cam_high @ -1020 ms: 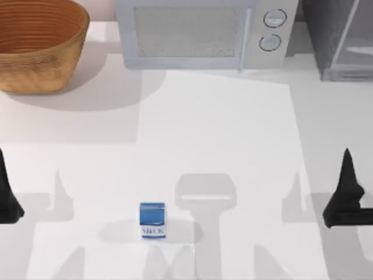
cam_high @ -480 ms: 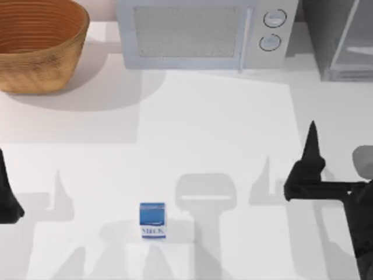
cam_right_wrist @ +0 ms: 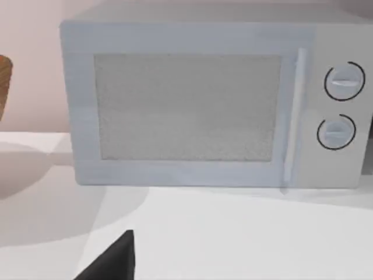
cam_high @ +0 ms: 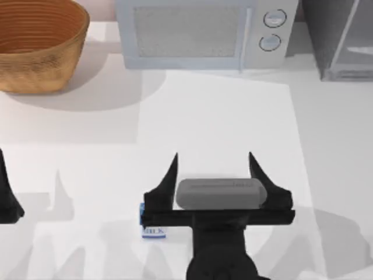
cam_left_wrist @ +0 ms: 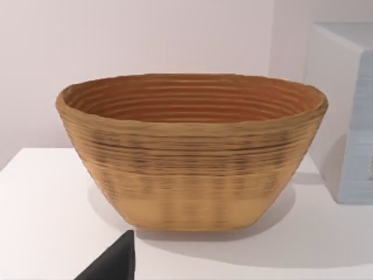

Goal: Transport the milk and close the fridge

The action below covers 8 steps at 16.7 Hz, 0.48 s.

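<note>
The milk [cam_high: 153,232] stands near the table's front, left of centre; its white lower band and a sliver of blue show, and the rest is hidden under my right arm. My right gripper [cam_high: 213,168] hovers over the table's middle front, open wide, its two fingers pointing toward the microwave. Its left finger [cam_high: 170,172] rises just behind the carton, so the milk lies beside the jaws and not between them. The fridge [cam_high: 339,39], dark grey with a pale door panel, stands at the back right corner. My left gripper [cam_high: 6,195] is parked at the left edge.
A light-grey microwave [cam_high: 201,34] with two round knobs sits at the back centre, also facing the right wrist camera [cam_right_wrist: 186,105]. A woven basket [cam_high: 38,44] stands at the back left, close ahead of the left wrist camera [cam_left_wrist: 192,151].
My right arm has swung in from the right edge to the middle front, and now covers most of the milk. The milk and left arm have not moved.
</note>
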Available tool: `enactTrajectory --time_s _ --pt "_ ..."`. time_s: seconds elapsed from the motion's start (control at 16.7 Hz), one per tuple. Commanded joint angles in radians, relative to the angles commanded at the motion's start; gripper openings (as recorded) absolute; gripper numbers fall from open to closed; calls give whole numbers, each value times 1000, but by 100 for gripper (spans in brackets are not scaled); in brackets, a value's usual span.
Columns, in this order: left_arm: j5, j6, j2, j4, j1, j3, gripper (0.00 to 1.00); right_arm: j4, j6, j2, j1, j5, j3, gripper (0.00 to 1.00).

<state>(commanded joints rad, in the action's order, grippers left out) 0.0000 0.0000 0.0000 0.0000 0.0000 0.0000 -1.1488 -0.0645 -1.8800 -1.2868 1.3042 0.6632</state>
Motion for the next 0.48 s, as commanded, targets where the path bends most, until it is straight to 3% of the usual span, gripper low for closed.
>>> enactTrajectory --time_s 0.24,0.48 --pt "0 0 0 0 0 0 100 -117 -14 -353 -94 100 202 100" --pt "0 0 0 0 0 0 100 -187 -23 -543 -147 159 331 100"
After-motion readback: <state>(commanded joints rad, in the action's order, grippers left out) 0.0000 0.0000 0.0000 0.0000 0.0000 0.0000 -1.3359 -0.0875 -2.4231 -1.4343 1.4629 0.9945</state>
